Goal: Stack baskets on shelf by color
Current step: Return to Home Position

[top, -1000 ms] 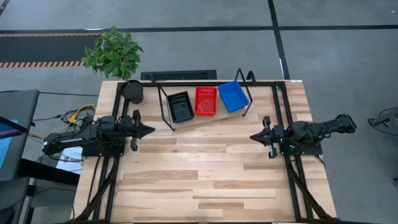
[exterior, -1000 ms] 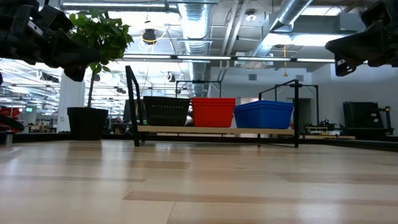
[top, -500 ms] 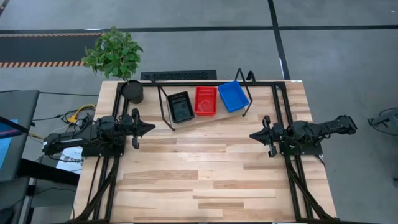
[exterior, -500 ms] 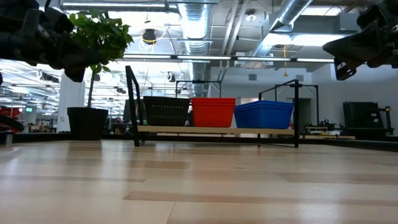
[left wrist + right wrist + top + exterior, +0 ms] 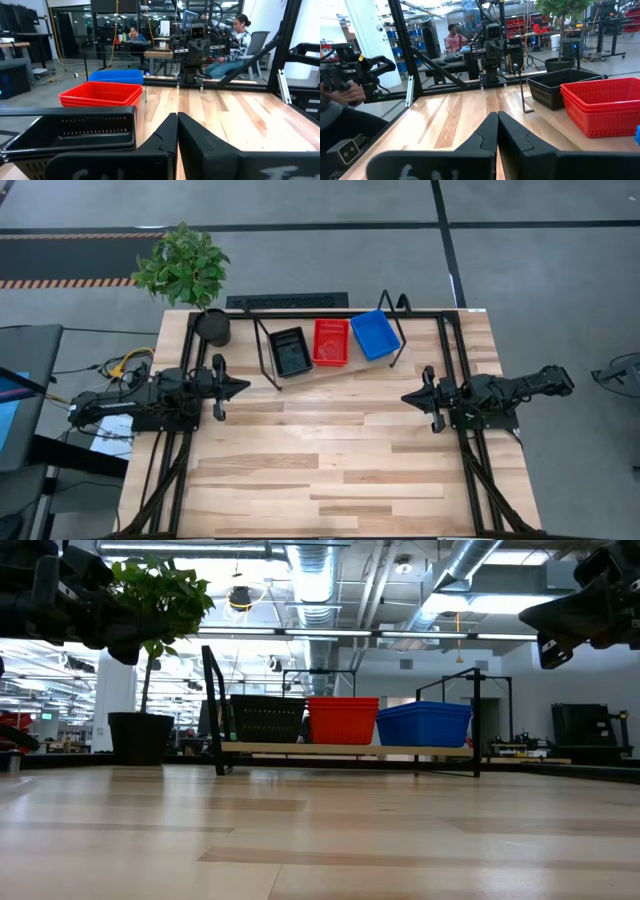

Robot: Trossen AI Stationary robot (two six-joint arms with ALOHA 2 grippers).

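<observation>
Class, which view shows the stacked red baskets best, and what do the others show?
The low view: the red baskets stand whole, side-on, on the shelf. The high view sees only the top one from above; the left wrist view shows them obliquely; the right wrist view crops them.

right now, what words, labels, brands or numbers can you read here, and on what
Nothing can be read outright.
Left tool: pale marks on its housing, too blurred to read.
Right tool: similar pale marks, too blurred.
Green sign in the room behind: too small to read.
</observation>
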